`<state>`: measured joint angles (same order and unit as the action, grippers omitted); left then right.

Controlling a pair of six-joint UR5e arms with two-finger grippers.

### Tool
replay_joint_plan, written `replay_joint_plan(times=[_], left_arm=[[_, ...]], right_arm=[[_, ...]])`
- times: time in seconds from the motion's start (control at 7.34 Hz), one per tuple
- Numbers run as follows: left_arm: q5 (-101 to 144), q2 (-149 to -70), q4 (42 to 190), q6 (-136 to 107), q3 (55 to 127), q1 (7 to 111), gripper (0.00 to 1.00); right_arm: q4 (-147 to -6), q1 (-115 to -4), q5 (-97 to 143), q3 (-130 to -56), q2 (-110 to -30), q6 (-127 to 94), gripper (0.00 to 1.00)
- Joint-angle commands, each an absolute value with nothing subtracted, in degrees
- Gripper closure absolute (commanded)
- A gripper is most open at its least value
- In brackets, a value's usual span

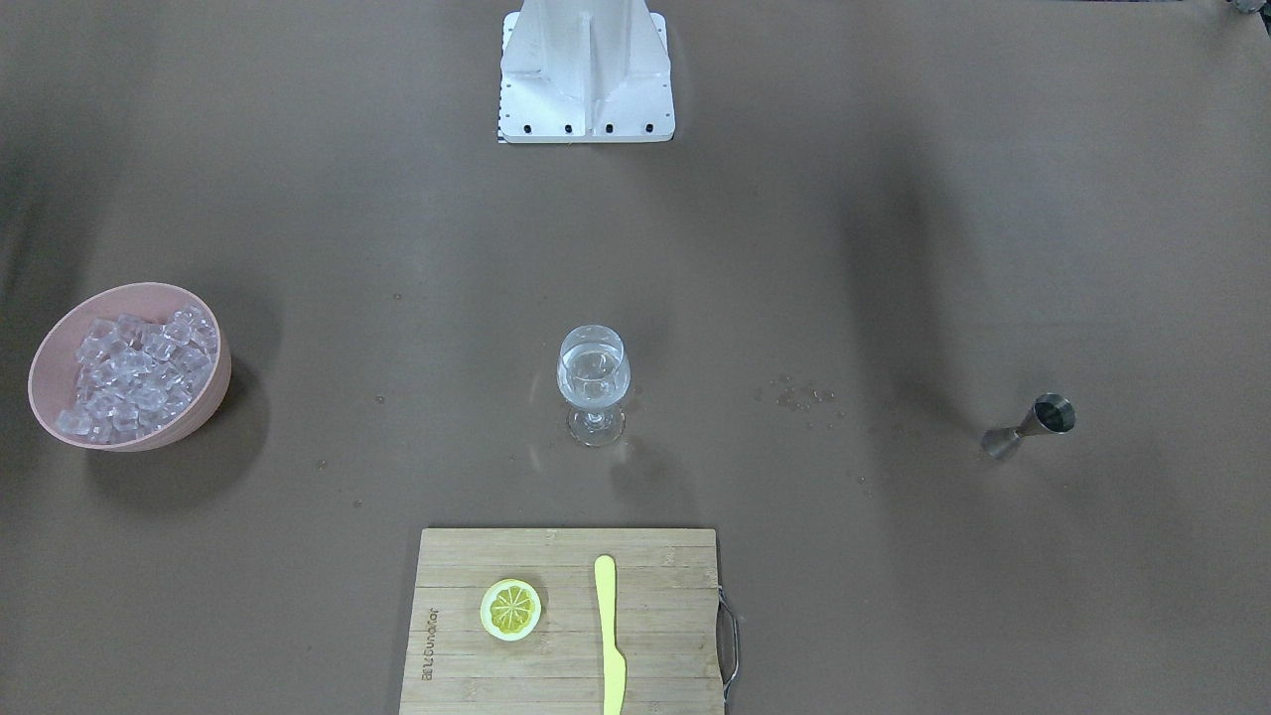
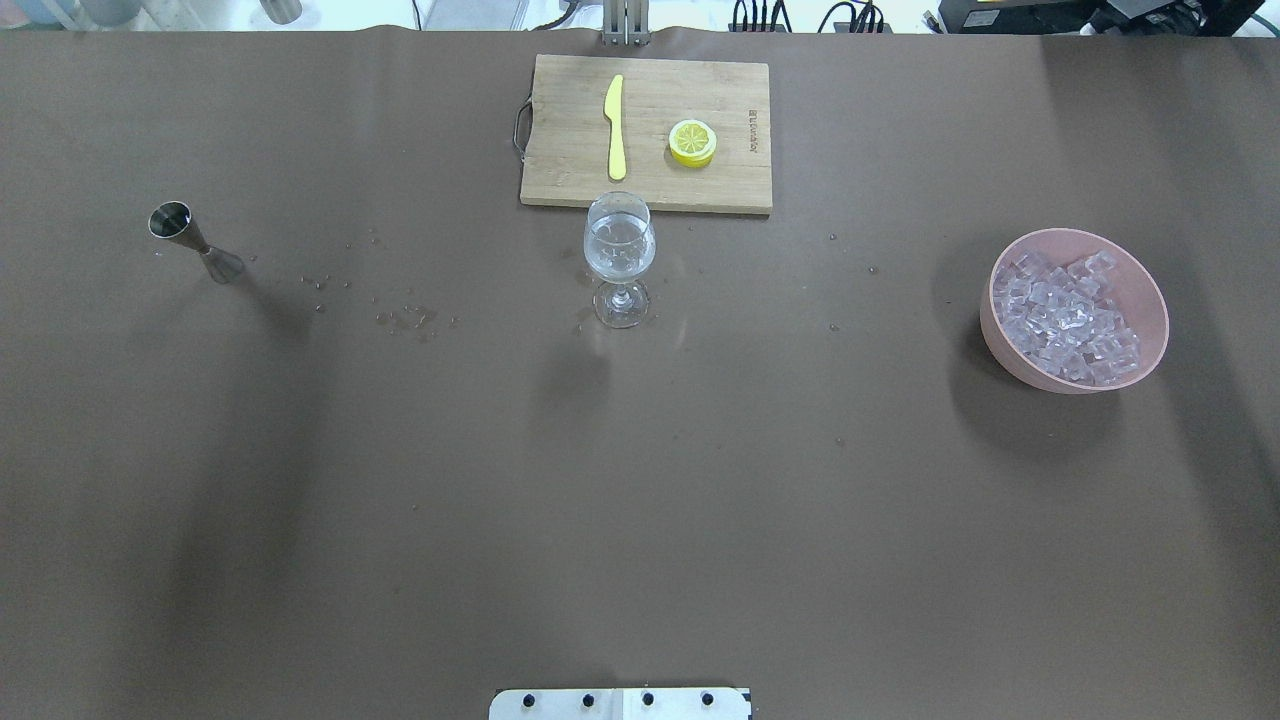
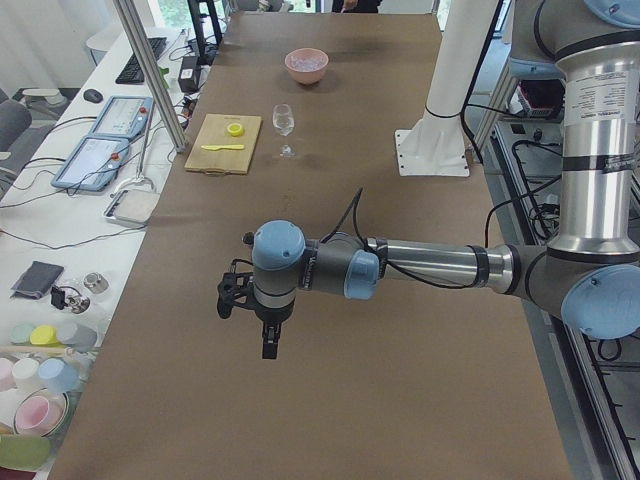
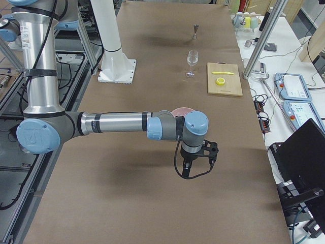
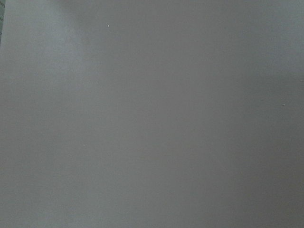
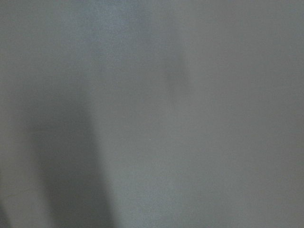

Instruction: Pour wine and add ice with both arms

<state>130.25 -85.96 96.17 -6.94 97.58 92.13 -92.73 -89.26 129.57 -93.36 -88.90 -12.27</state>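
Note:
A wine glass (image 1: 593, 382) stands upright at the table's middle with clear wine (image 2: 619, 250) in its bowl; a few clear ice cubes seem to lie in it. A pink bowl (image 1: 211, 399) of ice (image 2: 1068, 315) sits on the robot's right side. A steel jigger (image 2: 195, 240) stands on its left side. My left gripper (image 3: 268, 340) and right gripper (image 4: 187, 170) hang over bare table near the table's two ends, far from the glass. They show only in the side views, so I cannot tell whether they are open or shut. Both wrist views show only brown tabletop.
A bamboo cutting board (image 2: 560, 170) lies at the far edge behind the glass, with a lemon half (image 2: 692, 142) and a yellow knife (image 2: 615, 125) on it. Water droplets (image 2: 405, 317) dot the table between jigger and glass. The white mounting post (image 1: 586, 70) stands at the robot's side.

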Motion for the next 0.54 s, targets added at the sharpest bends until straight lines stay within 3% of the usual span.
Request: replay_joint_plan(times=[0.0, 0.41], left_arm=[[130.3, -85.8, 96.2, -6.9, 97.6, 92.1, 0.02], [130.3, -85.8, 96.2, -6.9, 98.1, 92.1, 0.02]], right_arm=[[-92.7, -89.3, 129.6, -93.3, -88.9, -12.2, 0.0], [-92.6, -89.3, 129.6, -93.3, -88.9, -12.2, 0.0]])
